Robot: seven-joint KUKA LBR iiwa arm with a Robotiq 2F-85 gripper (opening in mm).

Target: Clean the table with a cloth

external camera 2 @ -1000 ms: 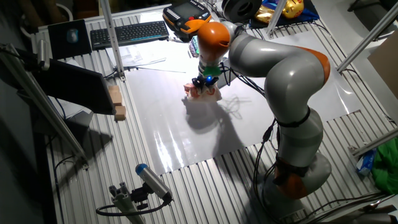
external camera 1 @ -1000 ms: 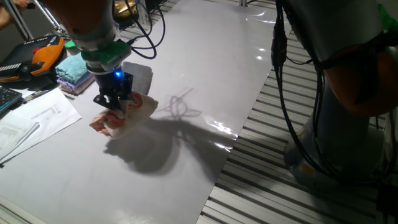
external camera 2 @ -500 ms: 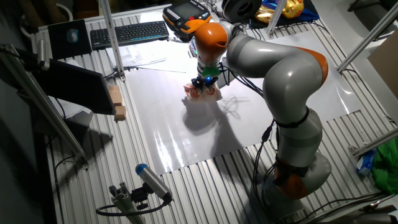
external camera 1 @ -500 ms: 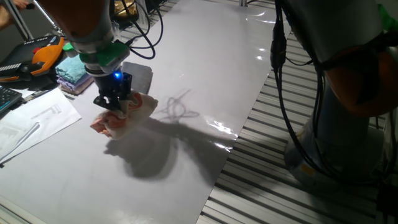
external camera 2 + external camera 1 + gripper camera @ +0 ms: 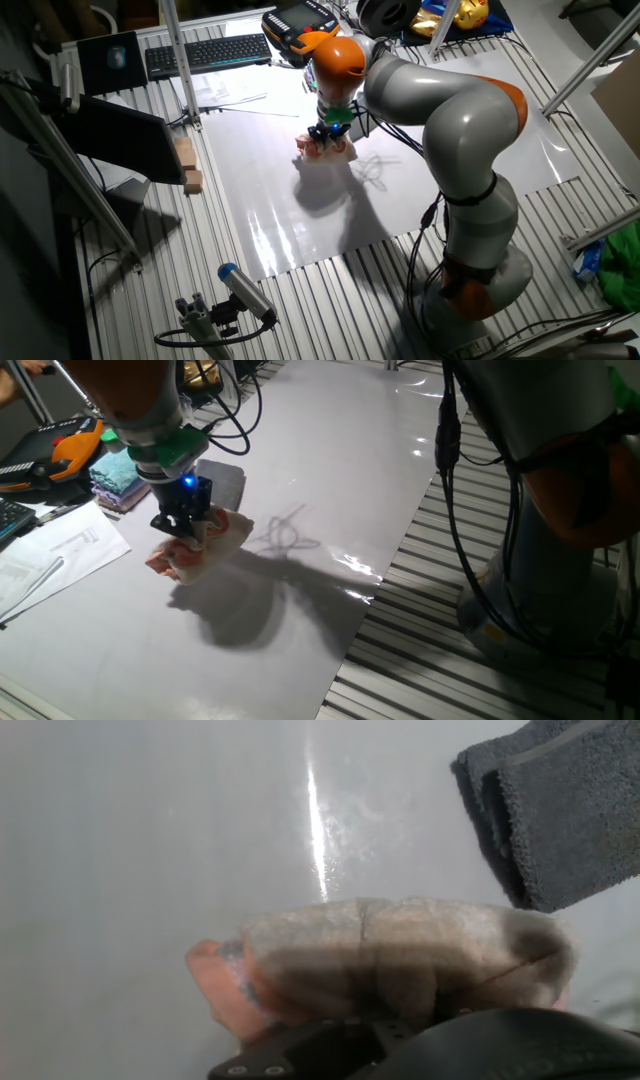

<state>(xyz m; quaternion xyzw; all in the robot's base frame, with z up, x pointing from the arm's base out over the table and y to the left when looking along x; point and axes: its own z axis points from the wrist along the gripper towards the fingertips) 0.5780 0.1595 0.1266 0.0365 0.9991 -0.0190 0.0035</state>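
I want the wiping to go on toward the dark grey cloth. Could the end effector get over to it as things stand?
Probably yes. The end effector holds the pink cloth in the air, and the grey cloth lies just beside it on the table with only bare surface between. It would likely carry the pink cloth along.

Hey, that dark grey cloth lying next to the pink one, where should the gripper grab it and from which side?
Probably from above, at the folded corner of the dark grey cloth nearest the pink cloth. It lies flat on the table, and that layered edge offers thickness to pinch. The gripper is already holding the pink cloth in the air close by.
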